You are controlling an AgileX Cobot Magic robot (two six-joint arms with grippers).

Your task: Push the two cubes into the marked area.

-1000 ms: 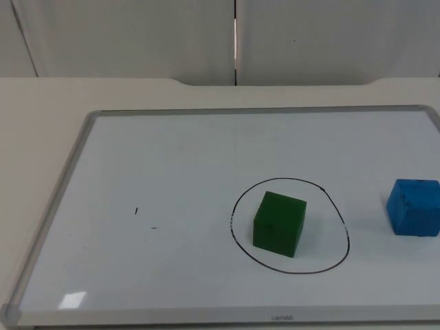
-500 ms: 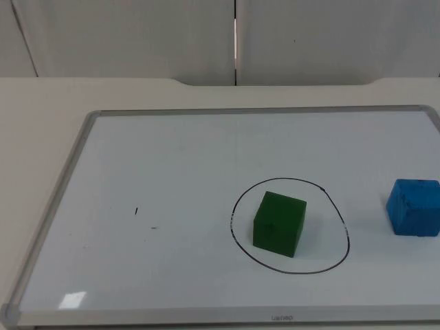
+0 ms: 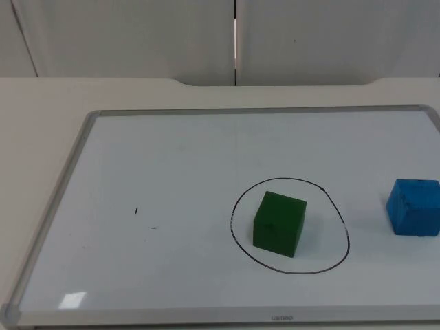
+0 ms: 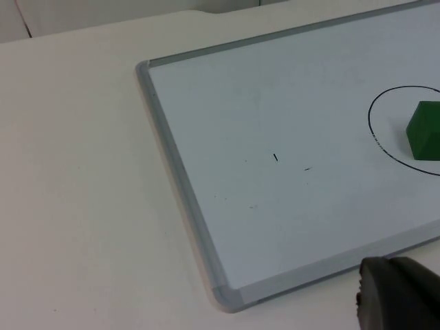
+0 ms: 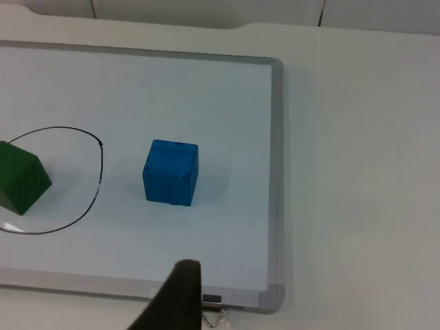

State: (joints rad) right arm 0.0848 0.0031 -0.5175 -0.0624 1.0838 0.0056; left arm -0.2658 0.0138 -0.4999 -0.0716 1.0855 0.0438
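A green cube stands inside the black drawn circle on the whiteboard. A blue cube rests on the board to the right of the circle, apart from its line. The left wrist view takes in the green cube and part of the circle, with my left gripper well back from them over the board's edge. From the right wrist, the blue cube lies ahead of my right gripper, and the green cube is inside the circle line.
The whiteboard has a raised grey frame and lies on the beige table. Two small pen marks sit on its left half. The grey partition wall closes off the back.
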